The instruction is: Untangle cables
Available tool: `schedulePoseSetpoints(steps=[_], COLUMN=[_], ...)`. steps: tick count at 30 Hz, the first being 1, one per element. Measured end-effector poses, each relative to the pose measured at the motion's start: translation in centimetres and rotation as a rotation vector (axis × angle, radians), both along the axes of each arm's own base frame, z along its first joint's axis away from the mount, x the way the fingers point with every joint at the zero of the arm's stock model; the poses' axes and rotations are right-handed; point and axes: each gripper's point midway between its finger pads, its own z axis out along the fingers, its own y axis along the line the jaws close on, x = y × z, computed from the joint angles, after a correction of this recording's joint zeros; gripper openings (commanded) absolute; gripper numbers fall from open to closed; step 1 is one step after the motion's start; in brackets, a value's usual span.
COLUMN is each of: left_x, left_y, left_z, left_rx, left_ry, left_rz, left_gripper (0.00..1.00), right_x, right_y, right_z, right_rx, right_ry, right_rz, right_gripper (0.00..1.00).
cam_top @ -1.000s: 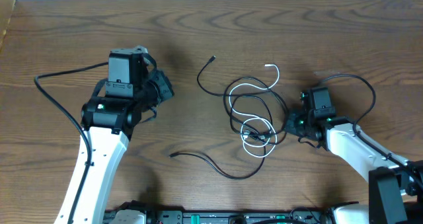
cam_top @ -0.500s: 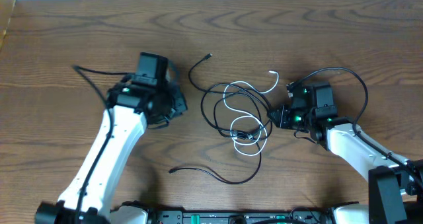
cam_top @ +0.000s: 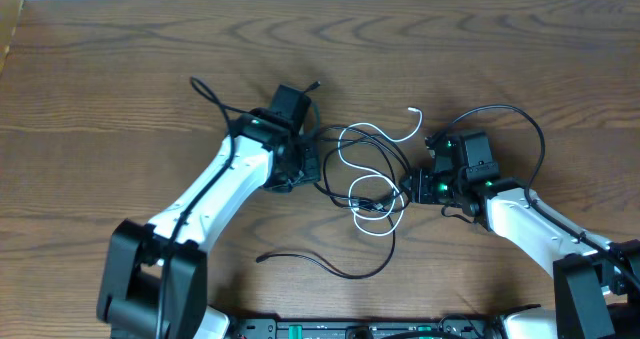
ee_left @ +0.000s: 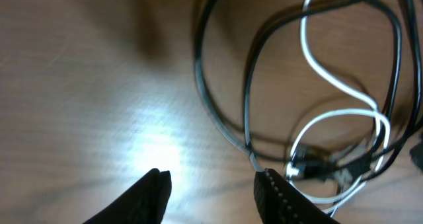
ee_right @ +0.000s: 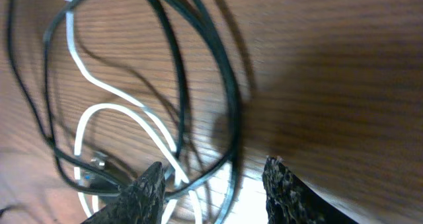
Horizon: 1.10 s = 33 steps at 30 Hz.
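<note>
The tangle of thin black cords and one white cord [cam_top: 371,205] lies on the brown wooden bench [cam_top: 110,69], at three o'clock from the left end effector [cam_top: 308,171] and nine o'clock from the right end effector [cam_top: 414,187], both spread wide and empty, the right seemingly nearer.

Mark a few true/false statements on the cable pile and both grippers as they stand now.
1. Both grippers are open. True: the left gripper and the right gripper each show their fingers spread apart.
2. The white cable lies well apart from the black cables. False: it loops among them in one tangle.
3. The left gripper has a cable clamped and lifted. False: nothing is clamped, and the cables lie on the table.
4. One black tail trails out of the tangle toward the near edge. True.
</note>
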Motion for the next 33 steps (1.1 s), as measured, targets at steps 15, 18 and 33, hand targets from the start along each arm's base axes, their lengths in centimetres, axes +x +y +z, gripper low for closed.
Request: schedulePoseSetpoints(steps=[15, 18, 33], left_x=[5.3, 6.4, 6.2], left_y=[-0.6, -0.5, 0.0], left_z=[-4.2, -4.1, -6.2], left_rx=[0.065, 0.084, 0.129], left_ry=[-0.14, -0.193, -0.161], left_rz=[-0.012, -0.032, -0.068], left_gripper=[0.67, 0.61, 0.08], right_x=[-0.5, -0.6, -1.0], right_y=[-0.9, -0.9, -1.1], right_z=[-0.7, -0.7, -0.9], right_rx=[-0.049, -0.052, -0.058], right_ry=[0.029, 0.033, 0.05], right_rz=[-0.021, -0.021, -0.021], right_gripper=[0.45, 0.44, 0.43])
